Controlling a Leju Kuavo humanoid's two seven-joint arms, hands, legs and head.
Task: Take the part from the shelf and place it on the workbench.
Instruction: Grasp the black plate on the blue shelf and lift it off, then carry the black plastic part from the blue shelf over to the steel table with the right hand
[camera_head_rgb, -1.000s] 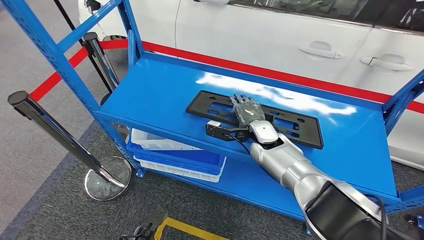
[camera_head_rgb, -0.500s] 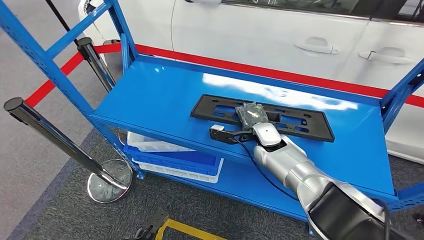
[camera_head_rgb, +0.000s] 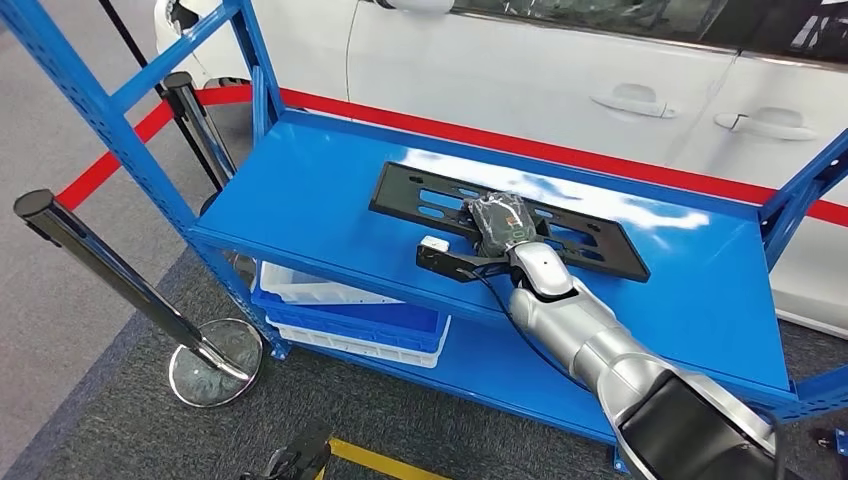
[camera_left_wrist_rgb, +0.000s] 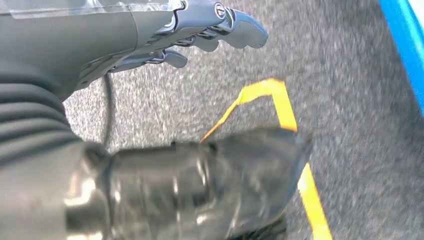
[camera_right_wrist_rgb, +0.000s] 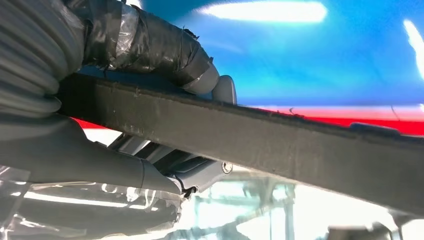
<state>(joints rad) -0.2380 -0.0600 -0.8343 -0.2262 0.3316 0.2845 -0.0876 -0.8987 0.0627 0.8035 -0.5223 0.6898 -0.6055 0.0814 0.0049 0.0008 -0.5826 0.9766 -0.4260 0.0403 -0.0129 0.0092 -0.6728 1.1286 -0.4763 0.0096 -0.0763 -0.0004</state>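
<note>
The part (camera_head_rgb: 505, 218), a long flat black plate with slots cut through it, is over the top deck of the blue shelf (camera_head_rgb: 320, 190). Its long axis runs across the deck, from the rear left toward the front right, roughly along the shelf's length. Its left end looks raised a little off the deck; whether the right end touches the blue surface I cannot tell.

The right hand (camera_head_rgb: 503, 222) grips the part at its near long edge, about the middle of its length, with the fingers lying over the top face. In the right wrist view the part (camera_right_wrist_rgb: 260, 135) crosses the picture edge-on as a dark bar, the taped thumb (camera_right_wrist_rgb: 165, 47) pressed on one face and the hand (camera_right_wrist_rgb: 150, 165) closed against the other, so the plate is clamped between them.

The left hand (camera_left_wrist_rgb: 200, 30) hangs over grey carpet with a yellow line (camera_left_wrist_rgb: 295, 165) on it; its fingers are loosely curled and apart, holding nothing.

A white bin (camera_head_rgb: 350, 312) sits on the shelf's lower deck. Behind the shelf runs a red band (camera_head_rgb: 560, 152) and a white car (camera_head_rgb: 560, 70). Left of the shelf stands a chrome post (camera_head_rgb: 120, 280) on a round base
</note>
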